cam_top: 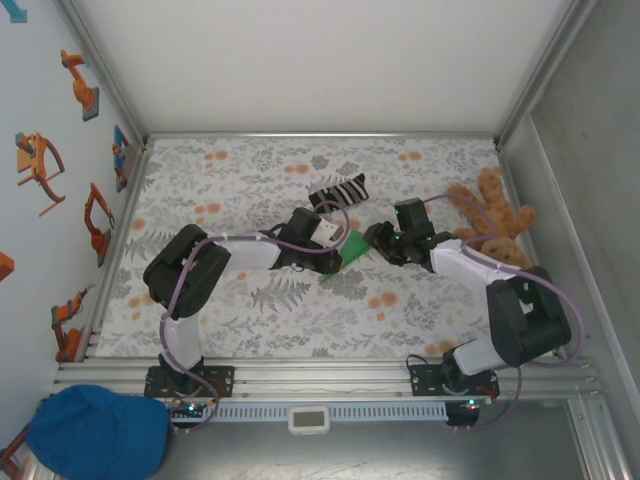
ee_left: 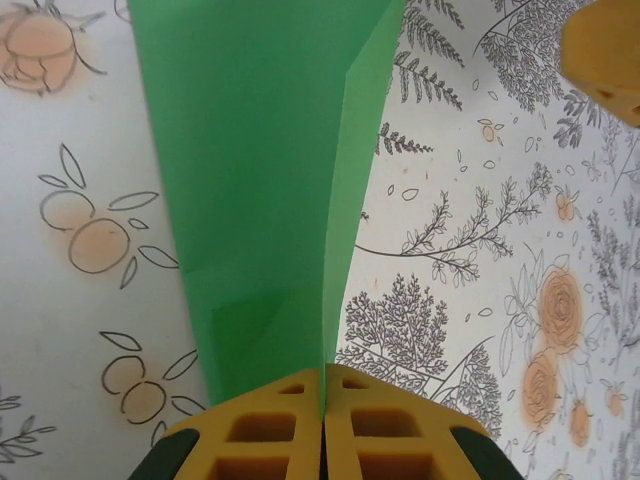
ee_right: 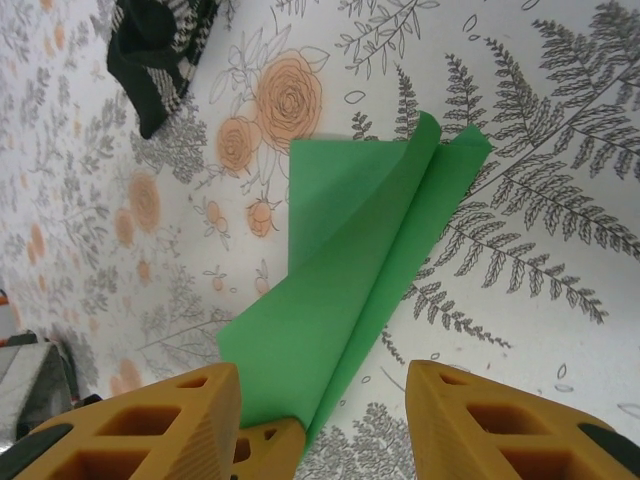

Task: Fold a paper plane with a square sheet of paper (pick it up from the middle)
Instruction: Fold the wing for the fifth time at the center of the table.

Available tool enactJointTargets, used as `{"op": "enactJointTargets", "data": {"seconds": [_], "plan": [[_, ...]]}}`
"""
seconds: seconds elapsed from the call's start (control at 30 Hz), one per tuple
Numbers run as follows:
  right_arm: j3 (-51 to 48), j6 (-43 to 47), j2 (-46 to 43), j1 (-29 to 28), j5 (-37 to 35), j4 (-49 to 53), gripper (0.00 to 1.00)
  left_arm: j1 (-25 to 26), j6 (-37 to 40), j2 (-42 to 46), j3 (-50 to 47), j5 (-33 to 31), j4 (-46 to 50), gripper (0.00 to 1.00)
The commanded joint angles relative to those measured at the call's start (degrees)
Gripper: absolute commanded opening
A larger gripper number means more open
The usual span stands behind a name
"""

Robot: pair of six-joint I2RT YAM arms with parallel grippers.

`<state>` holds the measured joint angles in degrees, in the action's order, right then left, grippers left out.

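The bright green square sheet of paper (cam_top: 352, 249) is folded along a centre crease into a narrow, dart-like paper plane shape (ee_right: 350, 280), with one flap standing up from the table. My left gripper (ee_left: 323, 388) is shut on the crease at the narrow end (ee_left: 260, 180). In the top view it sits at mid-table (cam_top: 336, 247). My right gripper (ee_right: 322, 378) is open, and its fingers hover near the other end of the paper without touching it. It faces the left gripper from the right (cam_top: 376, 238). One left fingertip (ee_right: 268, 448) shows between the right fingers.
A black-and-white striped sock (cam_top: 340, 190) (ee_right: 158, 50) lies just behind the grippers. A brown teddy bear (cam_top: 495, 225) sits at the right wall. A blue cap (cam_top: 95, 432) rests off the table at the front left. The floral cloth (cam_top: 250, 320) covers the table.
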<state>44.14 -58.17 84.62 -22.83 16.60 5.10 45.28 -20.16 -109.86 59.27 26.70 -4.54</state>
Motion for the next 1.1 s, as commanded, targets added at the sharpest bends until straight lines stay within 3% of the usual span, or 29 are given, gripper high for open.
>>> {"op": "enactJointTargets", "data": {"seconds": [0.0,0.6,1.07], "plan": [[-0.33,4.32,2.71,0.5,2.6,-2.64,0.46,-0.47,-4.82,-1.19,1.27,3.52,2.32,0.07],[-0.61,7.72,7.64,0.76,8.14,-6.35,0.45,-0.54,-5.11,-3.15,0.05,1.86,0.96,0.13],[-0.89,8.25,7.84,0.73,7.94,-7.14,0.45,-0.54,-3.19,-4.63,2.64,1.7,6.5,0.06]]}}
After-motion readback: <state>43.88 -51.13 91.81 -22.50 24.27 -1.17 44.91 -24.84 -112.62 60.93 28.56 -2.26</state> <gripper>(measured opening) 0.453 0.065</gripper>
